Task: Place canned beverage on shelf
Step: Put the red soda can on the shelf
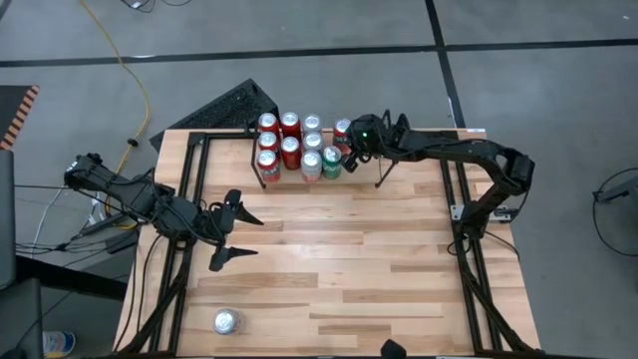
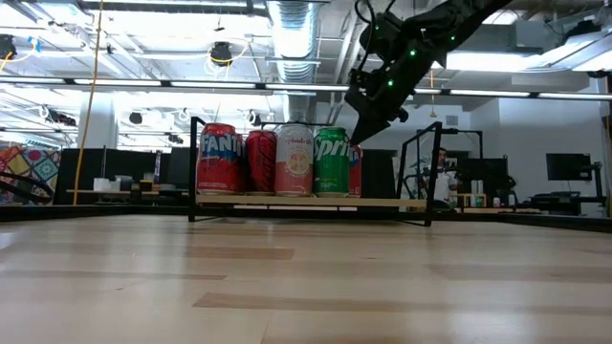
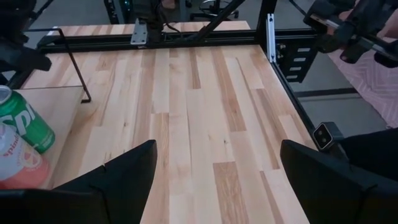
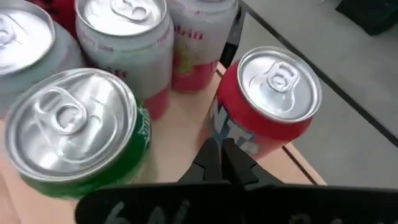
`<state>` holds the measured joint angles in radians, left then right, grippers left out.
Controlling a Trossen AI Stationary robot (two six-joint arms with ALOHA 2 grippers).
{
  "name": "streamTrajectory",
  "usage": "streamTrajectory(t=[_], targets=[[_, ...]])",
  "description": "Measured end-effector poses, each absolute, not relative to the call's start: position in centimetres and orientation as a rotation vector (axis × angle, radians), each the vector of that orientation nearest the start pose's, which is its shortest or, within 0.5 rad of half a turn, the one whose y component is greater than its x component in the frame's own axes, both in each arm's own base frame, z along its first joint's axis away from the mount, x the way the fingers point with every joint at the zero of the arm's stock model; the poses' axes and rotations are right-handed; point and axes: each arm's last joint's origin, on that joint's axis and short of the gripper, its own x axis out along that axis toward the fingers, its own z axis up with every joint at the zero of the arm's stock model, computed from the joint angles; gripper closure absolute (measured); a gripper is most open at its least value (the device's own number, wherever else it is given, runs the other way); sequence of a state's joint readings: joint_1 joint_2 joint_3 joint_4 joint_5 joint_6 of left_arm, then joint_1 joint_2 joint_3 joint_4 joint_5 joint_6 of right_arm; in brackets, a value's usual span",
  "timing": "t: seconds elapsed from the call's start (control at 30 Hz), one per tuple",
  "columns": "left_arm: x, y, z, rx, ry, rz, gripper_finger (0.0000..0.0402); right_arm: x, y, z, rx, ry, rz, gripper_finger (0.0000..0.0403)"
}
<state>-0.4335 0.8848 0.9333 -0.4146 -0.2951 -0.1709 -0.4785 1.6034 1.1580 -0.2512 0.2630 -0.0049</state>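
The shelf (image 2: 411, 203) is a low black rod rack at the table's far middle. Several cans stand on it in rows, among them a green can (image 4: 74, 130) and a red can (image 4: 273, 99) at the right end. My right gripper (image 4: 221, 155) is shut and slants down between these two cans, with its tips about level with the can tops (image 2: 361, 134). My left gripper (image 1: 239, 237) hangs open over the table's left part with nothing between its fingers (image 3: 124, 177). My right gripper's shut fingertips (image 4: 217, 149) stand right beside the red can's side (image 4: 233, 134), below its rim, coming in on a slant from above. I cannot tell whether they touch the can.
A loose can (image 1: 226, 321), its silver top showing, sits near the table's front left edge. Black rails (image 1: 464, 229) run along the table's sides. The shelf's right end loop (image 2: 421, 172) stands just right of my right gripper. Bare wood lies between shelf and front edge.
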Motion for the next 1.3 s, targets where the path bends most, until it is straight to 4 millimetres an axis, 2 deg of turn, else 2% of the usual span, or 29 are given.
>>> streamTrajectory(t=[0.13,0.53,0.8,0.9,1.0,1.2,1.3], targets=[[17.0,-6.9,34.5,-0.036,0.358,-0.106,0.0076,30.7,-17.6,24.8,0.084,0.713,-0.730,0.0403],[17.0,-6.9,34.4,-0.040,0.367,-0.104,0.0076,31.4,-18.9,24.7,0.090,0.609,-0.704,0.0403],[17.0,-6.9,34.4,-0.057,0.369,-0.101,0.0076,31.2,-18.2,25.3,0.042,0.631,-0.687,0.0403],[16.9,-6.9,34.4,-0.064,0.374,-0.099,0.0076,30.6,-17.7,26.5,0.019,0.623,-0.751,0.0403],[16.9,-6.9,34.3,-0.074,0.376,-0.098,0.0076,30.3,-17.6,26.9,0.004,0.623,-0.807,0.0403],[16.8,-7.2,34.5,-0.092,0.369,-0.124,0.0076,30.1,-18.7,26.0,0.042,0.640,-0.846,0.0403],[15.9,-7.3,35.2,-0.102,0.324,-0.164,0.0076,30.0,-19.1,25.2,0.041,0.677,-0.850,0.0403]])
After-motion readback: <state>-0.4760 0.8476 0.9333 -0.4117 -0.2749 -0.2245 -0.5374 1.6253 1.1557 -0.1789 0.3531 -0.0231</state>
